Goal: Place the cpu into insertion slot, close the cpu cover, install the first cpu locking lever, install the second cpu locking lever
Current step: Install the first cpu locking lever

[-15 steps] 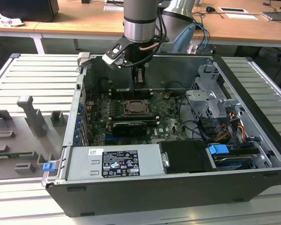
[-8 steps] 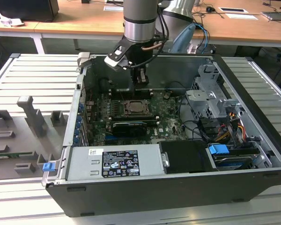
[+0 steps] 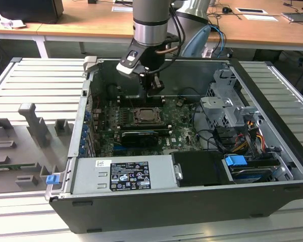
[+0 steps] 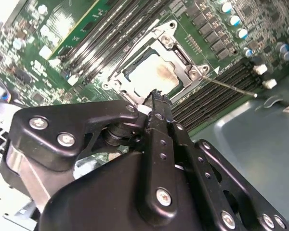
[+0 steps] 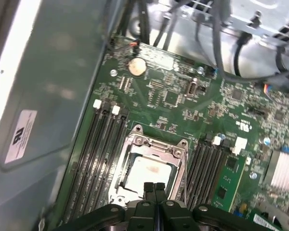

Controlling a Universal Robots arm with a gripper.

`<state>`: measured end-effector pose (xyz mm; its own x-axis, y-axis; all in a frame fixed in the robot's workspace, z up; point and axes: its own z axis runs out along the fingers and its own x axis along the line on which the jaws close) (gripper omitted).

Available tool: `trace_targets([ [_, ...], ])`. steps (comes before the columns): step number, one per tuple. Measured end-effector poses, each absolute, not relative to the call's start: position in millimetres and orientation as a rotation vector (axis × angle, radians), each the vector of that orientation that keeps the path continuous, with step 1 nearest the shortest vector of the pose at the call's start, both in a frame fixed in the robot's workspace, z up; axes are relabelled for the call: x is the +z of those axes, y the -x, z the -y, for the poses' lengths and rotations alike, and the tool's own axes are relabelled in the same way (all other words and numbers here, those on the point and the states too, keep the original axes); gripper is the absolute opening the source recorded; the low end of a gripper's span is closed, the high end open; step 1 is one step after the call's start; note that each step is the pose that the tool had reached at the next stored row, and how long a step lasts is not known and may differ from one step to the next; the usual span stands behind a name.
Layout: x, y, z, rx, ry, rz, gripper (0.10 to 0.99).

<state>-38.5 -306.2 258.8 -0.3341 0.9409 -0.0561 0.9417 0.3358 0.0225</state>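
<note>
Gripper [image 5: 154, 188] shut together, empty, just above the cpu [image 5: 151, 169]; chip seated in the insertion slot [image 5: 118, 186], mid-motherboard [image 5: 168, 96], cpu cover [image 5: 156, 143] framing it; probably light, stiff, fragile; best gripped by its edges.

Wrist views close above insertion slot [image 4: 190, 72] [image 5: 156, 144]

This was a robotics lab or test workshop. A silver-and-grey jointed robot arm [image 3: 150, 25] with a black gripper [image 3: 152, 89] reached down into an opened black desktop computer case [image 3: 156, 217], which lay on a ribbed grey metal workbench [image 3: 40, 80]. Grey moulded part holders [image 3: 33, 126] sat beside the case. Behind stood long light-wood desks [image 3: 91, 25] carrying white papers [image 3: 255, 11].
</note>
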Motion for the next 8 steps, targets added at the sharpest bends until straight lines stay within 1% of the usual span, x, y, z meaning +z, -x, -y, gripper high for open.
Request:
trace_targets([
  [8, 258.3, 39.3, 306.2, -0.019, -1.595, -2.635, 0.106],
])
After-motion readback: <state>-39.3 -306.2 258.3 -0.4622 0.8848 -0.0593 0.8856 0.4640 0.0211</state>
